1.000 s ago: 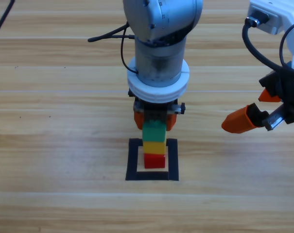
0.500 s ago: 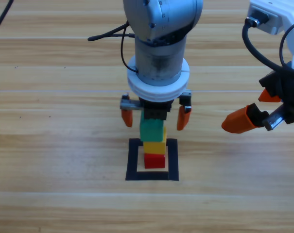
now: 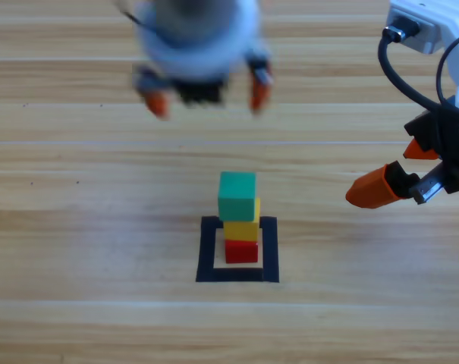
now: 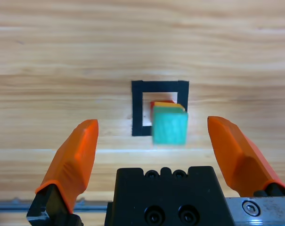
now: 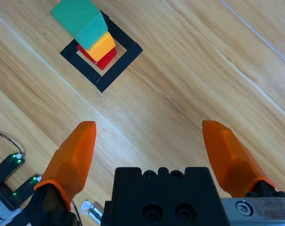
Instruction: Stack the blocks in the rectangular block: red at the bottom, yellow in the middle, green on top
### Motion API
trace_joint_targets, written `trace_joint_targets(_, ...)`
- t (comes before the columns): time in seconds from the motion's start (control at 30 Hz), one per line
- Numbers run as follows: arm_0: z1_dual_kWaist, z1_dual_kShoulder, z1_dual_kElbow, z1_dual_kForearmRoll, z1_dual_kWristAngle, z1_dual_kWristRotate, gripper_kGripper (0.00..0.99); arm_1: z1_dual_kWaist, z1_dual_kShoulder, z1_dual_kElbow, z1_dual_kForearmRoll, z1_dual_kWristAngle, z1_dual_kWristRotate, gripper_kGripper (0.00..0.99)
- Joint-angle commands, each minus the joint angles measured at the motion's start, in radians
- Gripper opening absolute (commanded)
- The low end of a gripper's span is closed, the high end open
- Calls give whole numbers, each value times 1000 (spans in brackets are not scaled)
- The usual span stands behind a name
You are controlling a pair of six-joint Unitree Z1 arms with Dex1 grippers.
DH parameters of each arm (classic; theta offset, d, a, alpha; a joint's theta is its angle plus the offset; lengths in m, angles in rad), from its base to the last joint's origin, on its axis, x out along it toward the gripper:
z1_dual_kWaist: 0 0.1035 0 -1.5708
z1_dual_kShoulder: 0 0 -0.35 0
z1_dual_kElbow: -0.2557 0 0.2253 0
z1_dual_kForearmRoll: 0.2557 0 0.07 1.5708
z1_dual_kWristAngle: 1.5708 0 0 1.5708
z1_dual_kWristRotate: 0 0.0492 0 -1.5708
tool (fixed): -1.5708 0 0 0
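stack: I see green (image 3: 237, 195) on yellow (image 3: 241, 229) on red (image 3: 242, 250), standing free inside the rectangular block (image 3: 237, 249)
green: sits a bit off-centre on yellow, overhanging one side
left gripper (image 3: 204, 89): above the table, up-frame of the stack, jaws spread wide, holding nothing
right gripper (image 3: 397, 171): parked at the right edge, well apart from the stack, jaws wide, nothing held
table (image 3: 77, 227): bare wood around the frame

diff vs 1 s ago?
The left gripper let go of the green cube, opened, and pulled back toward the top of the high view. The stack in the tape frame and the open right gripper stayed put.
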Motion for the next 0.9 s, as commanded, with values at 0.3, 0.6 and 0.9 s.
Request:
trace_joint_targets(0.3,-462,-268,486,-143,284,-166,990,-22,47,10,-18,-10,-2,988)
trace_joint_targets(0.6,-463,-385,738,-321,290,-151,990,-22,49,8,-18,-9,-2,988)
trace_joint_targets(0.9,-463,-395,747,-324,293,-148,990,-22,49,8,-18,-9,-2,988)
